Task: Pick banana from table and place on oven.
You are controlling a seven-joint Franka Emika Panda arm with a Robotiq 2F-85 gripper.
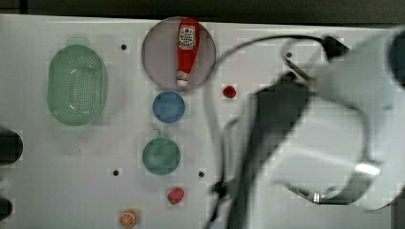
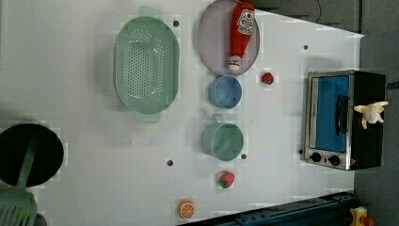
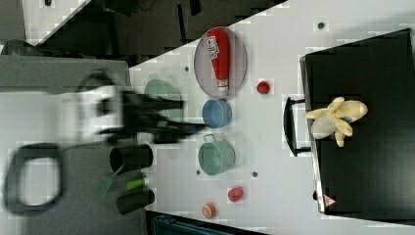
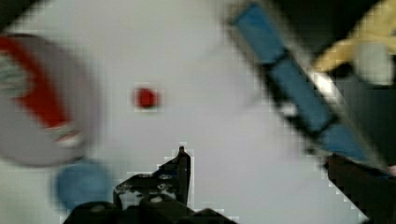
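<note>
Spanning every view, the table [image 2: 94, 141] carries the oven [image 2: 346, 120] at the left view's right edge — black top, blue glass door. Smaller, the gripper [image 3: 188, 117] hangs above the table with its jaws spread wide, holding nothing, well apart from the oven. Smallest, the banana [image 3: 337, 119] rests on the oven's black top, near the handle side.

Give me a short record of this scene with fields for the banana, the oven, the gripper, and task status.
banana: lying on the oven's black top, nothing holding it
oven: standing on the white table, glass door shut
gripper: open and empty, off the banana
other items: ketchup bottle on the plate, green colander
task status: banana looks placed
</note>
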